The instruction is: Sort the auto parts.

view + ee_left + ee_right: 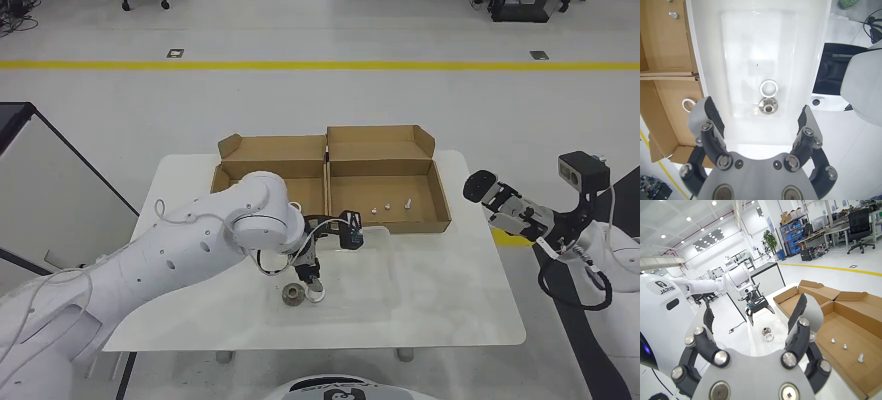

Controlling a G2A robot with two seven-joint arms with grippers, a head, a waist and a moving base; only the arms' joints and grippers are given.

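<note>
A steel flange [768, 108] with a raised hub and a plain metal ring [769, 89] lie side by side, touching or nearly so, in a clear plastic tray on the white table [430, 290] near its front edge. My left gripper [757, 106] hangs open just above them, the flange roughly between its fingertips and nothing held. From the right wrist view the flange [765, 330] and ring [769, 337] sit under that left gripper [761, 311]. My right gripper [480, 188] stands open and empty off the table's right side, level with the boxes.
Two open cardboard boxes stand side by side at the back. The left box [270, 175] holds a ring [688, 104]. The right box [385, 180] holds three bolts [388, 207] in a row. A black-framed stand [40, 190] is left of the table.
</note>
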